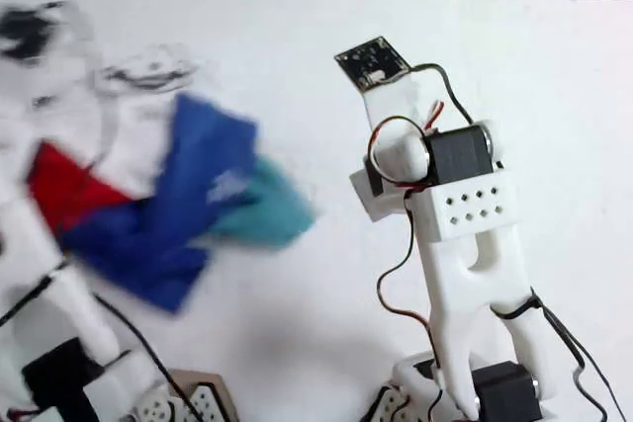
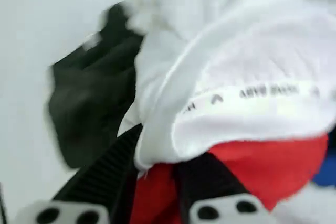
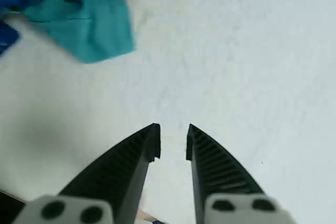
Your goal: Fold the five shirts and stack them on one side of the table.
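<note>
A heap of shirts lies at the table's left: a white shirt (image 1: 119,135), a red shirt (image 1: 64,190), a blue shirt (image 1: 168,214), a teal shirt (image 1: 272,210) and a black shirt (image 1: 25,32). My left gripper (image 2: 160,177) is shut on the white shirt, with the red shirt beneath its fingers and the black shirt (image 2: 89,103) beside it. My right gripper (image 3: 173,132) hangs over bare table, open by a narrow gap with nothing in it. The teal shirt (image 3: 89,24) lies a little way off from it.
The right arm (image 1: 460,244) stands over the table's middle right, with white tabletop (image 1: 554,86) around it. The left arm (image 1: 74,308) rises from the front left corner toward the heap. Cables trail near both bases.
</note>
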You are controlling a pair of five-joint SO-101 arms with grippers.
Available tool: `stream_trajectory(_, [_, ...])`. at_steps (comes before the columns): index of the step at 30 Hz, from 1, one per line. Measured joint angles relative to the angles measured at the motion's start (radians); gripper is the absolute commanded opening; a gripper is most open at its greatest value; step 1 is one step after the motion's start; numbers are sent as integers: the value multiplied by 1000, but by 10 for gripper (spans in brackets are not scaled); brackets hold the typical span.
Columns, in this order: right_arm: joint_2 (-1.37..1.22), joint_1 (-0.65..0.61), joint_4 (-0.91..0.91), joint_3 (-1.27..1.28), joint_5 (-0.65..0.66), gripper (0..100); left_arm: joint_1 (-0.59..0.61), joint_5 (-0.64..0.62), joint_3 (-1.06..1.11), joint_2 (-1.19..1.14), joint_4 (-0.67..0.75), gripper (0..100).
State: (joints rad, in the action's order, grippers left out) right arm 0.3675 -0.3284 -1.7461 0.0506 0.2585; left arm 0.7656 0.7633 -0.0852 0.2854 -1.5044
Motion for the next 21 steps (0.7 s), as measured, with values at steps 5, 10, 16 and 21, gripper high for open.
stream_trajectory(5, [0, 0, 15, 0, 0, 94, 258, 66, 183, -8, 305, 50])
stream_trajectory(10, [0, -3, 92, 0, 0, 95, 331, 129, 338, -25, 436, 270])
stream_trajectory(16, [-51, -137, 107, 0, 0, 95, 342, 74, 305, -25, 459, 293])
stream_trajectory(21, [-161, -201, 126, -5, -6, 156, 338, 15, 123, -25, 387, 295])
